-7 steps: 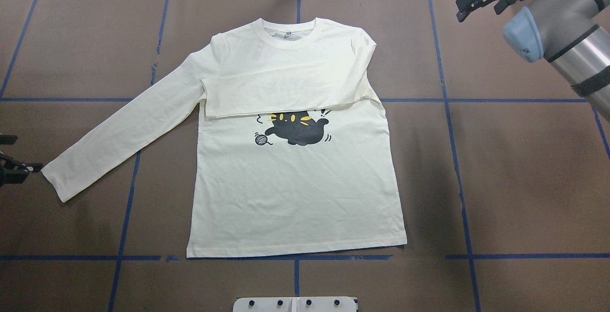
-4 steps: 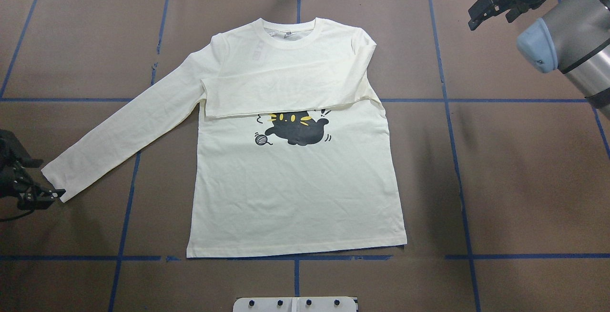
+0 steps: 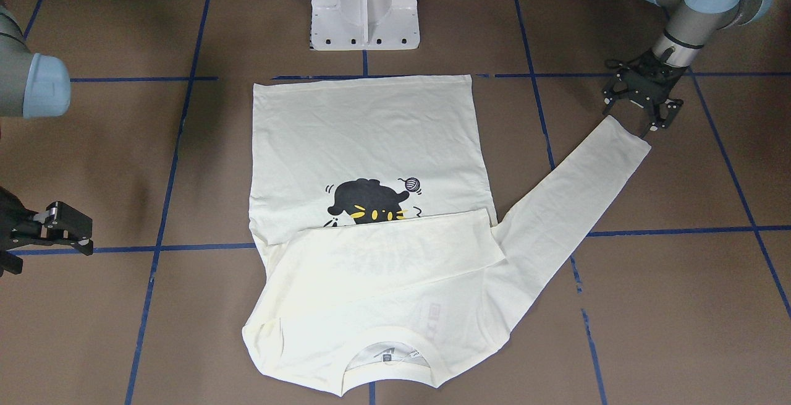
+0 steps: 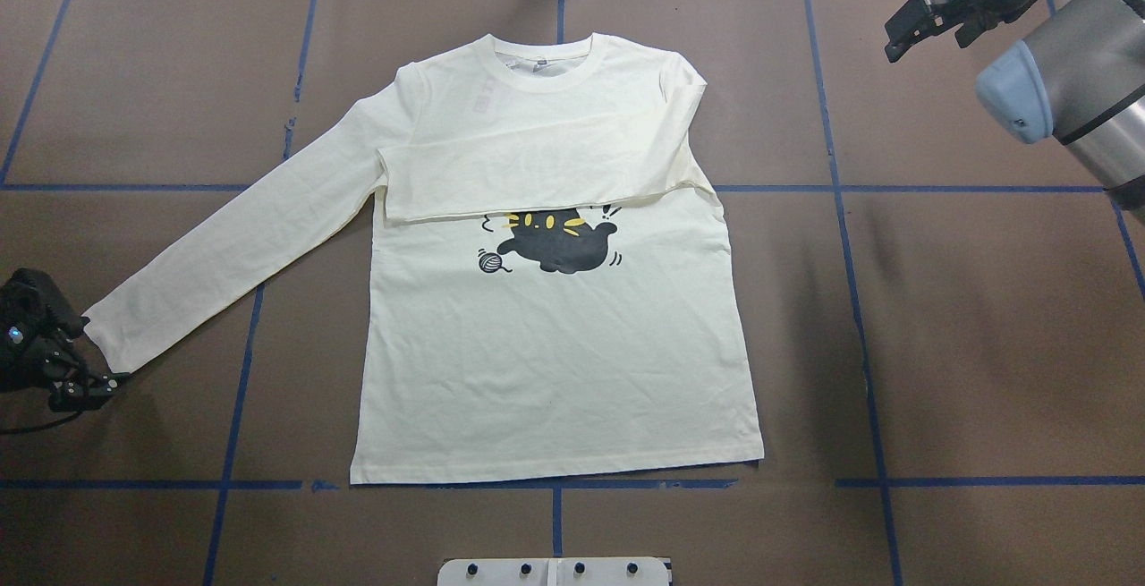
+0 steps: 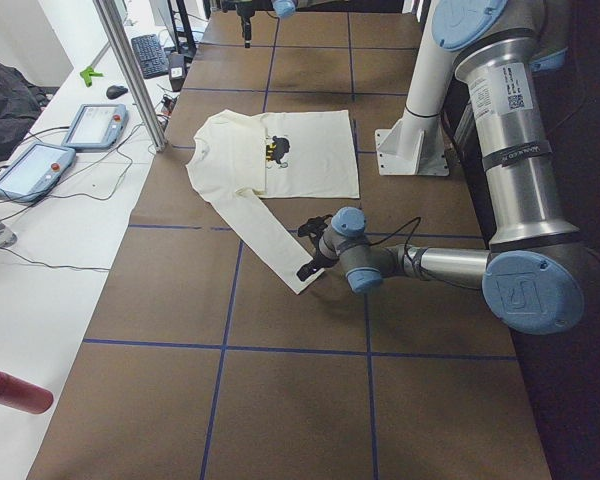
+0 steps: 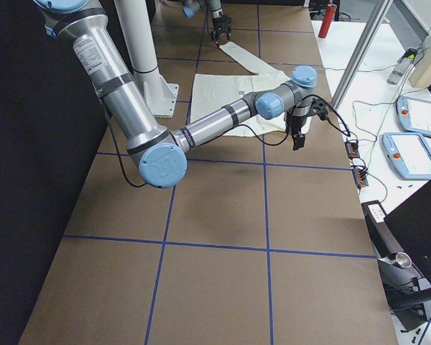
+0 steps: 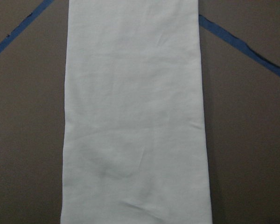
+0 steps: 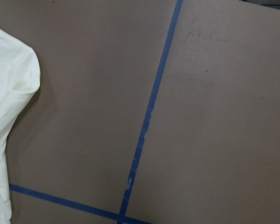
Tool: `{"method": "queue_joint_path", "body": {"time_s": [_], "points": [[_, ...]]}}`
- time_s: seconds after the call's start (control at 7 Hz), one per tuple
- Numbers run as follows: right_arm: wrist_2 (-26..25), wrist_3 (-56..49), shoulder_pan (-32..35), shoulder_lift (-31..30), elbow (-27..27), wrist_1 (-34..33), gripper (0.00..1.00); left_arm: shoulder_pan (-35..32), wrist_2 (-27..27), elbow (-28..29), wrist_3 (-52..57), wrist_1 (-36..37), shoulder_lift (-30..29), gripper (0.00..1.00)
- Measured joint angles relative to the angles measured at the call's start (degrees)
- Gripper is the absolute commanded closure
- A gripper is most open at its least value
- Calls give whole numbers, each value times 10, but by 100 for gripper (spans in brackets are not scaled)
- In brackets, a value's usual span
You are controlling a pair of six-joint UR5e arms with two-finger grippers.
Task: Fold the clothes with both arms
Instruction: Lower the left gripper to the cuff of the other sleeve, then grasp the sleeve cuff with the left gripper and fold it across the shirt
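Brown table (image 4: 984, 344) holds one shirt (image 4: 555, 362); left pincer (image 3: 633, 114) released at one cuff (image 3: 625, 136), right pincer (image 3: 85, 235) released, well apart.

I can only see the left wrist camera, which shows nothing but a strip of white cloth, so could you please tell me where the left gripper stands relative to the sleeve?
Observer: The left gripper is at the cuff end of the outstretched sleeve, with its jaws open and not closed on the cloth.
Operator: Thank you. Is the other sleeve done?
Observer: Yes, the other sleeve lies folded across the chest and covers the top of the cat print.
Operator: And the right gripper?
Observer: The right gripper hangs open, well off the shirt, out past the shoulder on its folded-sleeve side, and holds nothing.
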Motion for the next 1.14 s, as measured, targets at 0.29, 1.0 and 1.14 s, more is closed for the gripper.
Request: {"method": "queue_joint_path", "body": {"time_s": [0.29, 1.0, 1.14], "points": [[0, 0, 0, -3, 1, 1, 0, 12, 1, 3, 0, 0, -1, 15], [0, 2, 0, -5, 9, 1, 0, 20, 2, 3, 2, 1, -6, 100], [0, 4, 0, -5, 12, 0, 0, 16, 0, 0, 4, 1, -7, 100]]}}
